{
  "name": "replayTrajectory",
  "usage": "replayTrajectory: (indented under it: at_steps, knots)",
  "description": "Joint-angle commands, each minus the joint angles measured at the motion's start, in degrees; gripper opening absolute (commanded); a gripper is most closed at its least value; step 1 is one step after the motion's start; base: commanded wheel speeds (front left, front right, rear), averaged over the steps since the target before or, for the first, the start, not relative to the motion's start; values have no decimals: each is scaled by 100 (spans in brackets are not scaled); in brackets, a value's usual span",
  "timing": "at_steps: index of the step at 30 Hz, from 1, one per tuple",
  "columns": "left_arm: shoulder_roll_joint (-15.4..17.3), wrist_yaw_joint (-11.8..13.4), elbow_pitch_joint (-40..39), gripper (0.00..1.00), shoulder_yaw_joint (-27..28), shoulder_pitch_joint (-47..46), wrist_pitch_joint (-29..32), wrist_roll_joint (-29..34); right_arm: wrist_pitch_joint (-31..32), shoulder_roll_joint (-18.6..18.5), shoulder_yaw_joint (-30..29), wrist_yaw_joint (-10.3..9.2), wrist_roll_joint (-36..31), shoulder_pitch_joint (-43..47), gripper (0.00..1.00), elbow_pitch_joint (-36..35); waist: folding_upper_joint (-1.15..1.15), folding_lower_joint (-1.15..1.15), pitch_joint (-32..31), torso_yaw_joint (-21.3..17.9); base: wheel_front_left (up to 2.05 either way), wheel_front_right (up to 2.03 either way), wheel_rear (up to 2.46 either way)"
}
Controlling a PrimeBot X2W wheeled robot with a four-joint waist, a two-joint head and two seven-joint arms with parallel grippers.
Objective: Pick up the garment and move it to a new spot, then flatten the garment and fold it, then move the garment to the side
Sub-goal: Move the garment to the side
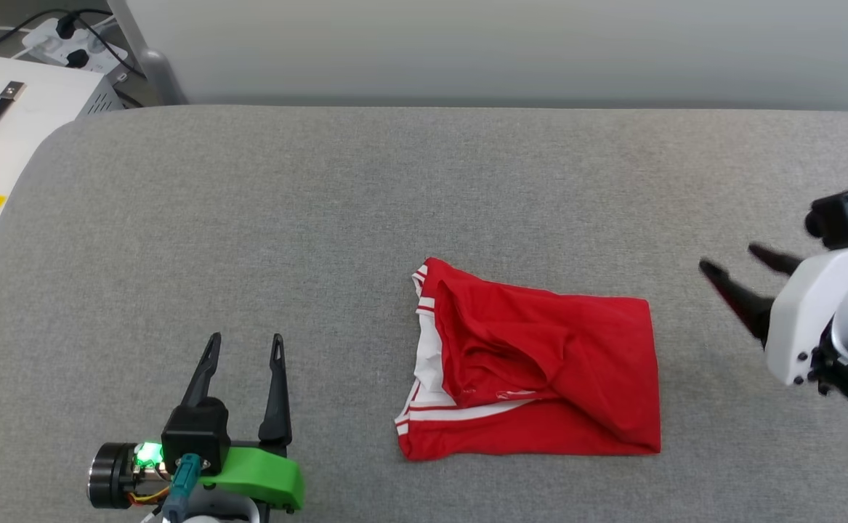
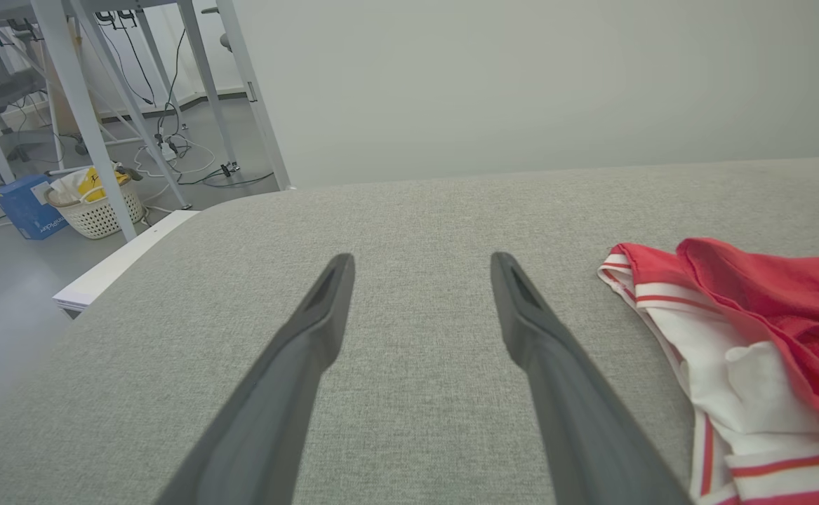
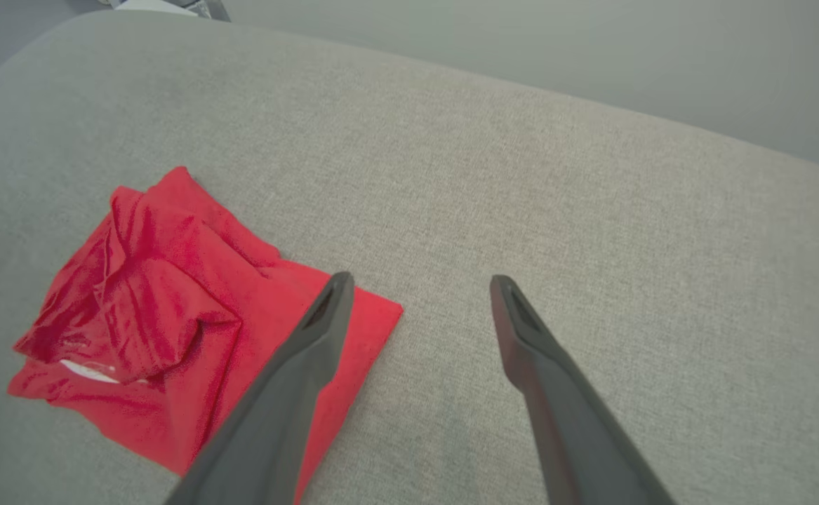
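A folded red-and-white jersey T-shirt is lying on the grey fabric surface between the left gripper and right gripper, both spread wide.

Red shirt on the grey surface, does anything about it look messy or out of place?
Somewhat. The red T-shirt lies in a rough rectangle, but its top layer is bunched into creases, and a white sleeve with striped trim pokes out along its left edge in the head view.
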Motion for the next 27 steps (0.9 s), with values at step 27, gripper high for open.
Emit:
replayTrajectory:
  at_steps: [27]
  knots:
    - [-87, -37, 47, 100, -108, -588, -34, 32, 719, 268, 1766, -5, 1167, -82, 100, 1715, 0, 0, 667, 500, 0, 0, 0]
